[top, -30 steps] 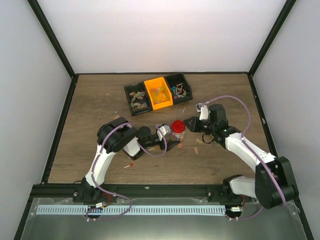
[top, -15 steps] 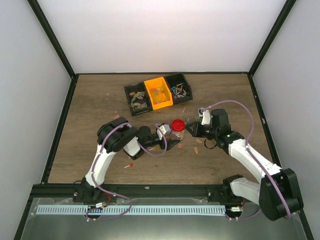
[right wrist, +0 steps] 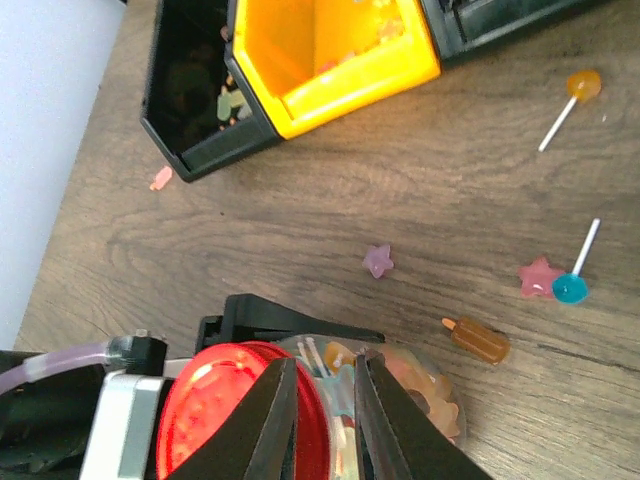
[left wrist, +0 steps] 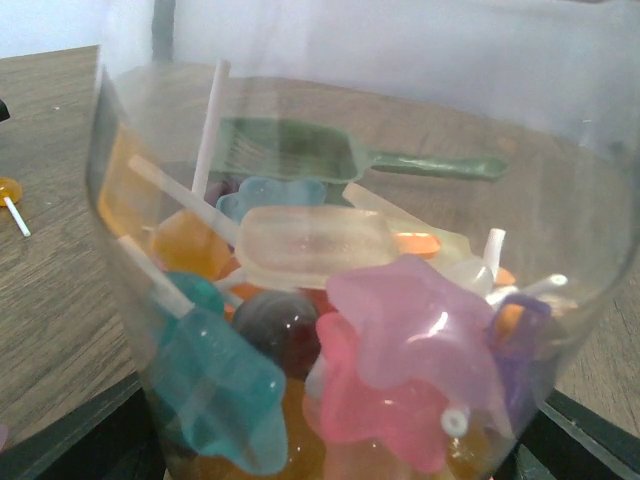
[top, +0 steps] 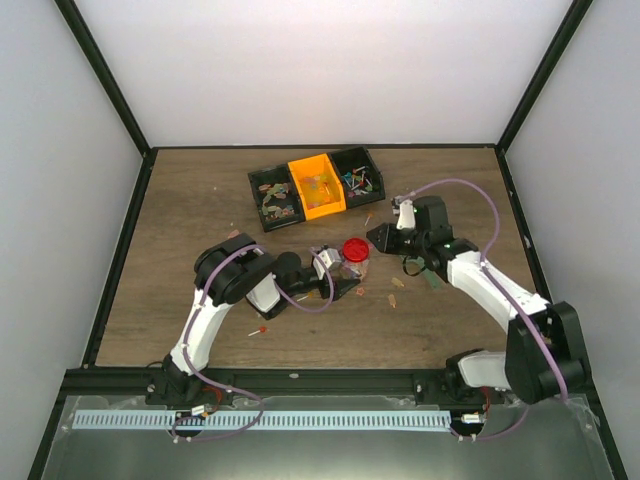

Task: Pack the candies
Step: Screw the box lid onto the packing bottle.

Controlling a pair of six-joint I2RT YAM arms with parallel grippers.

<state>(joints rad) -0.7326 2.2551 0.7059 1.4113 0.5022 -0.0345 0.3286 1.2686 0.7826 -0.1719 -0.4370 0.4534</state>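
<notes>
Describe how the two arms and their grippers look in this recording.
Both arms have white links and bulky black joints: left arm, right arm. A thin purple cable loops loosely along each. The right gripper has two black, tapered fingers; the left gripper is black too. No markings are legible.

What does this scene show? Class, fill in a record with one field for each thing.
jar: clear, holds candies, in left hand
lid: red, on top of jar
right hand: slightly open, over lid's rim
bins: three, some candies inside
scoop: green, on table
table: loose candies scattered
</notes>
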